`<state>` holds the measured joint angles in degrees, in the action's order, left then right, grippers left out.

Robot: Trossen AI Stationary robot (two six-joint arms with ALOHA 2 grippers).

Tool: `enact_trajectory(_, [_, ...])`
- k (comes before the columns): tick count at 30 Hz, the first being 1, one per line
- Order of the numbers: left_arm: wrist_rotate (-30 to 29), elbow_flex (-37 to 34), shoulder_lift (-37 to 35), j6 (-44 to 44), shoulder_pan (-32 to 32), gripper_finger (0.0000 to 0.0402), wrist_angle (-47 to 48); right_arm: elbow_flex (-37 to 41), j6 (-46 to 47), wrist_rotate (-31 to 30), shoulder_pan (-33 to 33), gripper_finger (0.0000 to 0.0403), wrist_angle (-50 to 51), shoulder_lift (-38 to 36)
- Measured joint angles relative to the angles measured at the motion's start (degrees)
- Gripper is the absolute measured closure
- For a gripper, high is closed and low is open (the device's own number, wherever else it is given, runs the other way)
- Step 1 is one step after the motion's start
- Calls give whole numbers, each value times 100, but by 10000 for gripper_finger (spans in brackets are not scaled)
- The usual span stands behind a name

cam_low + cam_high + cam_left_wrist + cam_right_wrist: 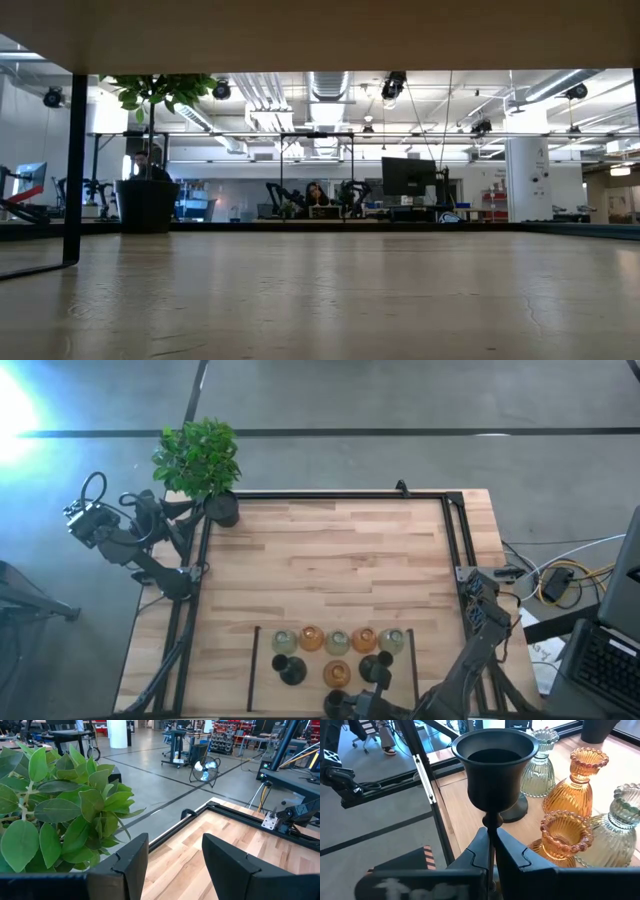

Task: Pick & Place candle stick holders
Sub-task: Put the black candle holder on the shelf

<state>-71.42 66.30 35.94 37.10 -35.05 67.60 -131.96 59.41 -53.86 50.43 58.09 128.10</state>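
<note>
Several candle stick holders stand near the table's front edge. A row of pale green (285,641) and amber (311,638) glass ones sits farther back. Nearer are an amber one (337,673) and three black thin-stemmed ones (290,670). My right gripper (491,837) reaches in from the near right and is shut on the nearest black holder (375,668), whose cup (495,765) stands above the fingers. My left gripper (175,870) hangs open beyond the table's far left corner, next to the plant, with nothing between its fingers. My right gripper pinches the black holder's thin stem (491,822) just below the cup, between its two fingers. The fingers come from the table's near right, slanting a little downward, and lie across the stem. The holder stands upright. My fingers hide its base, so whether it rests on the table does not show.
A leafy plant (200,460) in a black pot (222,510) stands at the far left corner. Black rails (340,495) frame the table. Two black strips (254,665) (413,665) flank the holders. Bare wood (330,560) stretches from the holders to the far rail.
</note>
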Motion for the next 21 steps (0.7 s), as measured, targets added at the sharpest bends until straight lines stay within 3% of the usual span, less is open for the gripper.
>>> enact_trajectory(21, [0, 0, 0, 0, -1, 211, 2, -79, -91, -29, 0, 395, 179, -1])
